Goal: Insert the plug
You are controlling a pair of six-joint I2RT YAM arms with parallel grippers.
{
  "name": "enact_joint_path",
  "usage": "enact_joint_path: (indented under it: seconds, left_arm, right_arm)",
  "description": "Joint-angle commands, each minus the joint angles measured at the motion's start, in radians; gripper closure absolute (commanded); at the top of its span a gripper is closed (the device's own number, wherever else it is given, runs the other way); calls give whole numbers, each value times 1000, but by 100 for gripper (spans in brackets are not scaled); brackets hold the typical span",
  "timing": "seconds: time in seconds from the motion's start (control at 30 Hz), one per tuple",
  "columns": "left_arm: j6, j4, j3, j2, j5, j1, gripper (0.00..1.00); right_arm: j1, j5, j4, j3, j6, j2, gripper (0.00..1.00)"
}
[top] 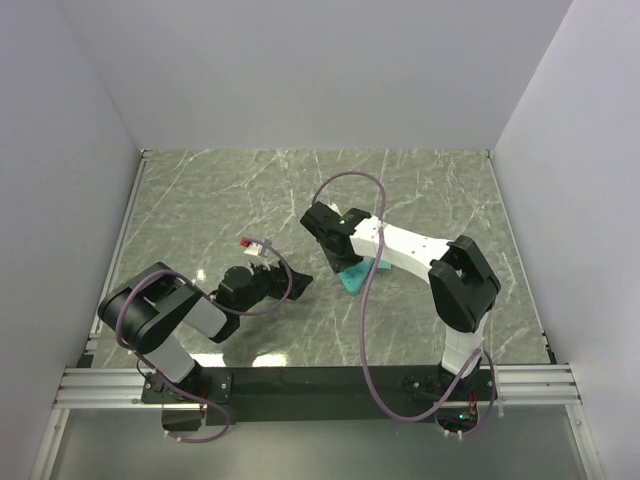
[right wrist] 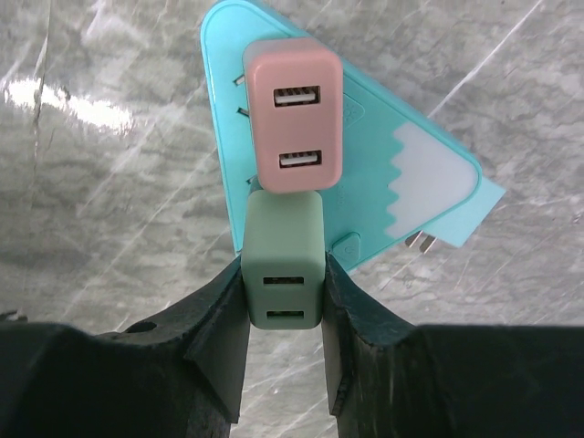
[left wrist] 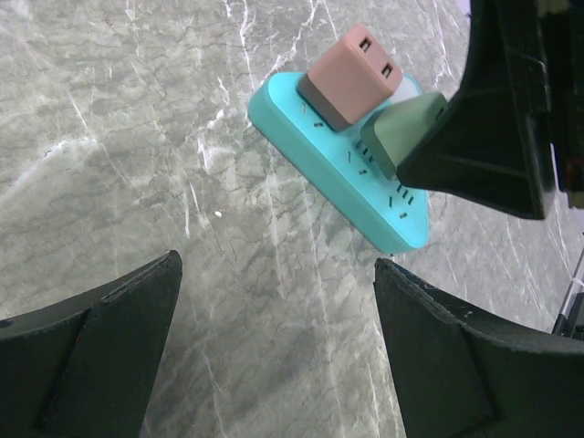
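Nearest the arm bases, the left gripper point(left wrist: 276, 265) lay low over the marble table point(top: 200, 190), released, its jaws wide apart with only bare stone between them. Just beyond and to its right sat the teal power strip point(right wrist: 370, 151), a flat, roughly triangular block with a white jagged patch point(right wrist: 427, 187) at one corner and a light-blue plug with metal prongs point(right wrist: 420, 241) beside it.

The right gripper point(right wrist: 284, 283) was clenched on the green plug point(right wrist: 283, 260), a fingertip pressed against each side. That plug stood at the near edge of the strip's face, two USB ports showing on its end. Whether its pins had entered the slots could not be told. Directly behind it, touching, the pink plug point(right wrist: 292, 123) stood on the strip, also with two USB ports.

On the left gripper was a small red-and-white cable connector, too small to read any print.
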Motion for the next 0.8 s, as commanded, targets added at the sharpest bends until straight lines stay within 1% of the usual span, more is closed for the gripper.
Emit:
enact_joint_path:
  seconds: [0.0, 0.43, 0.77]
  left_arm:
    - [21, 31, 4, -10, 17, 4, 8]
    - [31, 31, -8, -15, 28, 4, 8]
    - [43, 7, -19, -59, 29, 4, 8]
  right_arm:
    - [-22, 1, 8, 19, -18, 61, 89]
    - [-103, -85, -39, 140, -82, 141, 89]
    - [-132, -67, -107, 309, -106, 281, 89]
